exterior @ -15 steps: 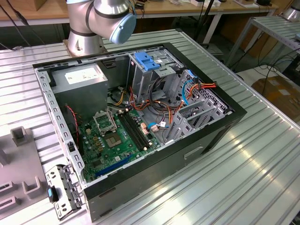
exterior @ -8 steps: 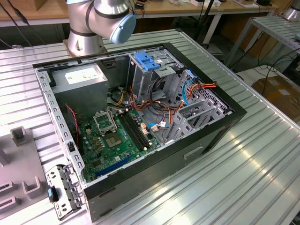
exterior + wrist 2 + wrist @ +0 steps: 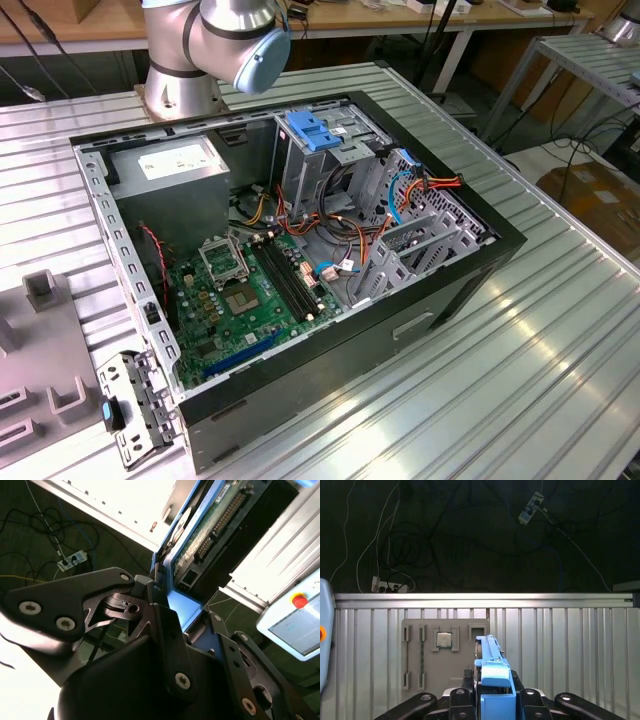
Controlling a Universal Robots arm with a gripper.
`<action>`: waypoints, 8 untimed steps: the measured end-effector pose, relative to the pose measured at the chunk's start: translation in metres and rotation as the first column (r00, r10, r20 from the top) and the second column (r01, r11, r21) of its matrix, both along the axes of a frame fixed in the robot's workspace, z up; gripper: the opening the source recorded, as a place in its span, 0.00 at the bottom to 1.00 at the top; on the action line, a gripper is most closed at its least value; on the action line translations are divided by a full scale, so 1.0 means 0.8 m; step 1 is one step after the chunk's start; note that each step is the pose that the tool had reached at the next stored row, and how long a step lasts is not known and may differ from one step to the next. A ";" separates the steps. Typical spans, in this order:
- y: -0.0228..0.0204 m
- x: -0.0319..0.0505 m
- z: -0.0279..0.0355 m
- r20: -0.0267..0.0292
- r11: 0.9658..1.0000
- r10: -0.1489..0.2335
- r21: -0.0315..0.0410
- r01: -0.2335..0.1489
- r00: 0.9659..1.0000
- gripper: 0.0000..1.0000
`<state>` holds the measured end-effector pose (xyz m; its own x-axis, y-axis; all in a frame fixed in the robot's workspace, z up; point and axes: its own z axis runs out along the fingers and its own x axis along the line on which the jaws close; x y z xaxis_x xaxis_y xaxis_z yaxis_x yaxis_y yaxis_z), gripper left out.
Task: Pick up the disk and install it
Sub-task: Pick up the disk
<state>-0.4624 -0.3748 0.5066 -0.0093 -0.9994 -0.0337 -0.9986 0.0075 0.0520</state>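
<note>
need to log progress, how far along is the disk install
Done: the pickup. In hand: the end effector is shut on the disk, held off the table in the first wrist view. Left: the install; the disk is not yet in the computer case.

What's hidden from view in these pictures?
- Disk: edge-on in the first wrist view, so its flat faces are hidden; fingers cover its held end.
- Disk's far end: cut off by the picture edge in the second wrist view.
- Arm: cut off by the exterior view's top edge.
- Case bays: partly hidden by cables in the exterior view.
</note>
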 end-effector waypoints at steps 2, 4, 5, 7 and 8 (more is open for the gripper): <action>0.0000 0.000 0.0002 0.000 1.000 0.000 0.000 0.000 1.000 0.37; 0.0000 0.000 0.0003 0.000 1.000 0.000 0.000 0.000 1.000 0.37; 0.0000 0.000 0.0003 0.000 1.000 0.000 0.000 0.000 1.000 0.37; 0.0000 0.002 0.0004 0.000 1.000 0.000 0.000 0.000 1.000 0.37; 0.0000 0.002 0.0005 0.000 1.000 0.000 0.000 0.000 1.000 0.37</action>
<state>-0.4606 -0.3748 0.5070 -0.0093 -0.9994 -0.0336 -0.9986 0.0075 0.0524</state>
